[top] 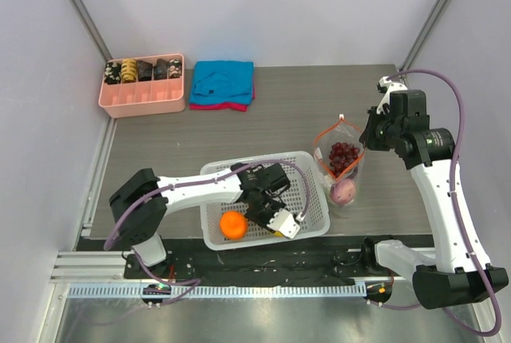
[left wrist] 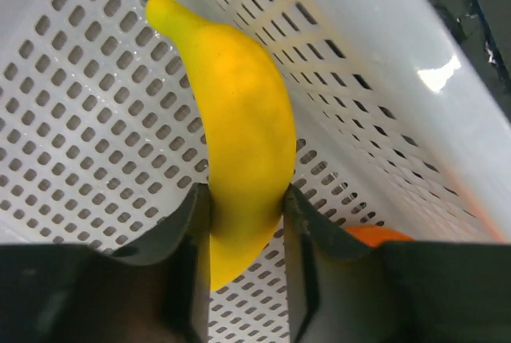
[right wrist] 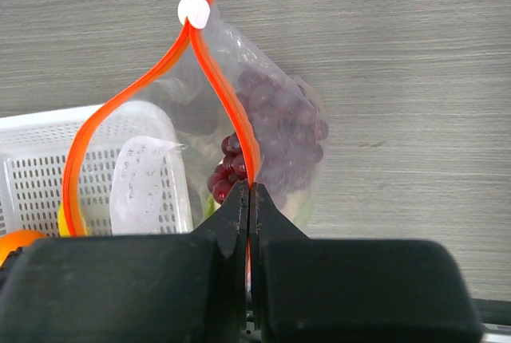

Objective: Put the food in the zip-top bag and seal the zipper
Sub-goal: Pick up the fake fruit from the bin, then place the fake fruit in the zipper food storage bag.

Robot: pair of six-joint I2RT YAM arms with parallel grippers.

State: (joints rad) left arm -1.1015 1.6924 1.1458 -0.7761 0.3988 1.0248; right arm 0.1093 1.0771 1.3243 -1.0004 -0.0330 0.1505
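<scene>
In the white mesh basket (top: 307,169) the orange (top: 233,225) lies near the front wall, at 9 o'clock from the left gripper (left wrist: 246,199), whose fingers clamp the yellow banana (left wrist: 239,128). Just beside the basket at 3 o'clock stands the zip-top bag (top: 353,174), its mouth gaping. Inside are dark grapes (top: 344,154) with a purple onion (top: 343,191) at their 6 o'clock. The right gripper (right wrist: 249,199) pinches the zipper (right wrist: 225,92) at the bag's 2 o'clock edge.

one white mesh basket (left wrist: 80,120), one orange (top: 233,225), one yellow banana (left wrist: 239,136). one clear zip-top bag (right wrist: 271,64), with one bunch of dark purple grapes (right wrist: 279,120) and one purple onion (top: 343,191) inside. one pink tray (top: 144,102). two folded cloths (top: 223,80), one blue, one red. two robot arms (top: 200,187).
</scene>
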